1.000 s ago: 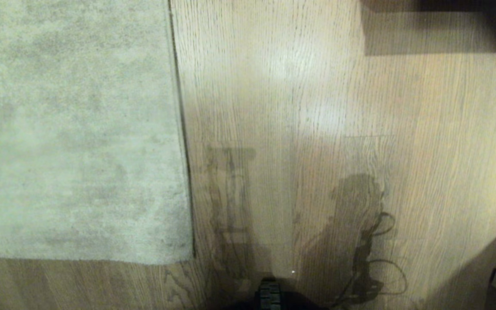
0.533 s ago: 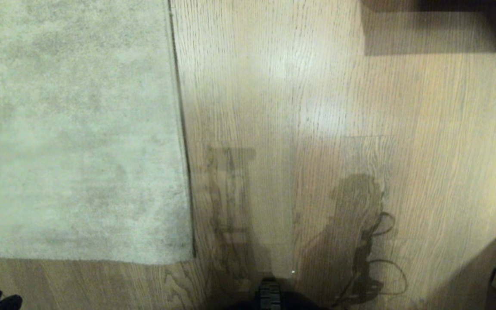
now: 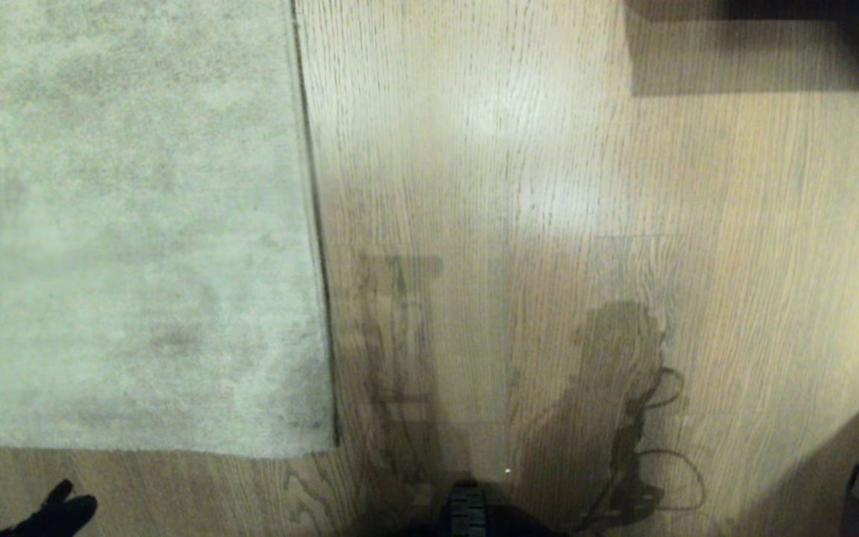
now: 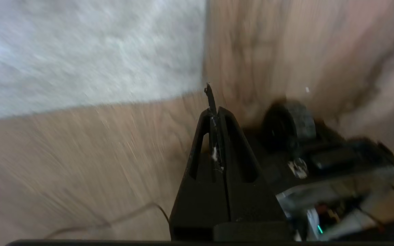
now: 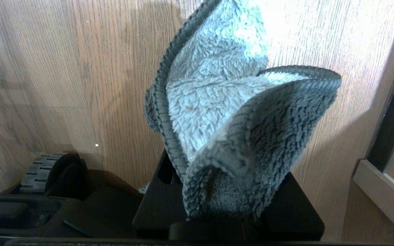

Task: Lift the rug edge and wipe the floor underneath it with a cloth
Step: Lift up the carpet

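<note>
Since a second ago your clenched, empty left claw [image 3: 57,507] has entered low left, just short of the pale grey short-pile rug edge [image 3: 176,450] lying flat ahead on the light wood-plank floor [image 3: 549,224], while your right claw [image 5: 224,212] grasps the fluffy grey-green cloth [image 5: 224,119].

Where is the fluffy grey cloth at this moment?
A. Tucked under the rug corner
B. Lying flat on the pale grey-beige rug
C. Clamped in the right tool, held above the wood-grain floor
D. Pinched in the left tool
C: the right wrist view shows the fluffy grey cloth bunched up out of the right tool over the light brown wood-grain floor, while the left tool is shut and empty.
</note>
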Available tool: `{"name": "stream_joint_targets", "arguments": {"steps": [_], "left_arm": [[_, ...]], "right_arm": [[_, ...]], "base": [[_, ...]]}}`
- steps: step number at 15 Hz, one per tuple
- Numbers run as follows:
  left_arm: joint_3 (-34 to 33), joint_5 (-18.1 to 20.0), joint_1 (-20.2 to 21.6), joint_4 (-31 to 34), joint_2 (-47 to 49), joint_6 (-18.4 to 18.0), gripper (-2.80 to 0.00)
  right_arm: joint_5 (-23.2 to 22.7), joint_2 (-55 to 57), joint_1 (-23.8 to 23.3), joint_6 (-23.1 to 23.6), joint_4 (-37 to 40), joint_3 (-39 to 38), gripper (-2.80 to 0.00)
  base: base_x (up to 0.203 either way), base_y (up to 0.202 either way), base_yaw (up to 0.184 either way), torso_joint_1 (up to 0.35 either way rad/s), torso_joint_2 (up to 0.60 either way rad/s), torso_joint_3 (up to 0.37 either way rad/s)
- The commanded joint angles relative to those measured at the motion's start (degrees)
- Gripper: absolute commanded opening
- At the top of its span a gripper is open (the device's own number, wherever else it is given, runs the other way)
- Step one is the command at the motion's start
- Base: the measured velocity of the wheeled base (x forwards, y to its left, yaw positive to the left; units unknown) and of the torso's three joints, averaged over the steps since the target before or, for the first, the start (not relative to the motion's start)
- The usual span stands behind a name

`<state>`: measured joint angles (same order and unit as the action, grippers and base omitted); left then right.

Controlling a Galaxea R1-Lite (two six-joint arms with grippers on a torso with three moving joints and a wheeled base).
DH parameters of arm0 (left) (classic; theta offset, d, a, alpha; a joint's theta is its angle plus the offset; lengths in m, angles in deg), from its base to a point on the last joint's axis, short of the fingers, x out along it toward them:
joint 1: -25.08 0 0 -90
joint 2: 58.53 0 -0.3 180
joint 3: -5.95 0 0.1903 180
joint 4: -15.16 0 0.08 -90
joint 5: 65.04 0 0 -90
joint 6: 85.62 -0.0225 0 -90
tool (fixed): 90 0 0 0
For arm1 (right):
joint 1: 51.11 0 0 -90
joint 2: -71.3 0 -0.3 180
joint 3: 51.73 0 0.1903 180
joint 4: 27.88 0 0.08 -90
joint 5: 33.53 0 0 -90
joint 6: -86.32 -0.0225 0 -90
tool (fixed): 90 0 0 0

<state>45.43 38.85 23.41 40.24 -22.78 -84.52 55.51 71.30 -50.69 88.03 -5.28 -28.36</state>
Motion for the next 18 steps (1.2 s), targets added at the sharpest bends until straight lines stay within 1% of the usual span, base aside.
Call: {"name": "stream_joint_targets", "arguments": {"steps": [1, 3, 7, 8, 10, 11, 13, 14, 16, 17, 18], "left_arm": [[0.25, 0.57, -2.00, -0.97, 8.78, 0.05, -2.80], [0.39, 0.62, -5.19, -3.95, 15.48, 0.03, -2.80], [0.67, -0.36, -12.60, -14.32, 30.15, -0.03, -2.80], [1.02, -1.78, -14.92, -16.88, 33.67, -0.01, -2.80], [3.08, -7.29, -19.86, -21.23, 40.80, 0.28, -2.80], [4.39, -9.01, -21.14, -23.33, 43.70, 0.43, -2.80], [6.83, -11.00, -22.45, -28.47, 49.27, 0.60, -2.80], [7.82, -12.74, -22.99, -30.66, 51.67, 0.59, -2.80], [9.41, -19.54, -24.98, -34.29, 55.94, 0.59, -2.80], [9.85, -22.12, -26.21, -35.81, 57.33, 0.64, -2.80], [10.16, -23.09, -26.72, -36.22, 58.04, 0.71, -2.80]], "right_arm": [[-0.01, 0.09, 0.02, 0.05, -0.03, 0.00, -2.80], [-0.01, 0.00, 0.02, 0.05, -0.03, 0.00, -2.80], [-0.01, 0.09, 0.02, 0.05, -0.03, 0.00, -2.80], [-0.01, 0.09, 0.02, 0.05, -0.03, 0.00, -2.80], [-0.01, 0.09, 0.02, 0.05, -0.03, 0.00, -2.80], [-0.01, 0.09, 0.02, 0.05, -0.03, 0.00, -2.80], [-0.01, 0.09, 0.02, 0.05, -0.03, 0.00, -2.80], [-0.01, 0.09, 0.02, 0.05, -0.03, 0.00, -2.80], [-0.01, 0.09, 0.02, 0.05, -0.03, 0.00, -2.80], [-0.01, 0.09, 0.02, 0.05, -0.03, 0.00, -2.80], [-0.01, 0.09, 0.02, 0.05, -0.03, 0.00, -2.80]], "base": [[0.000, 0.000, 0.000, 0.000, 0.00, 0.000], [0.000, 0.000, 0.000, 0.000, 0.00, 0.000], [0.000, 0.000, 0.000, 0.000, 0.00, 0.000], [0.000, 0.000, 0.000, 0.000, 0.00, 0.000], [0.000, 0.000, 0.000, 0.000, 0.00, 0.000], [0.000, 0.000, 0.000, 0.000, 0.00, 0.000], [0.000, 0.000, 0.000, 0.000, 0.00, 0.000], [0.000, 0.000, 0.000, 0.000, 0.00, 0.000], [0.000, 0.000, 0.000, 0.000, 0.00, 0.000], [0.000, 0.000, 0.000, 0.000, 0.00, 0.000], [0.000, 0.000, 0.000, 0.000, 0.00, 0.000]]}}
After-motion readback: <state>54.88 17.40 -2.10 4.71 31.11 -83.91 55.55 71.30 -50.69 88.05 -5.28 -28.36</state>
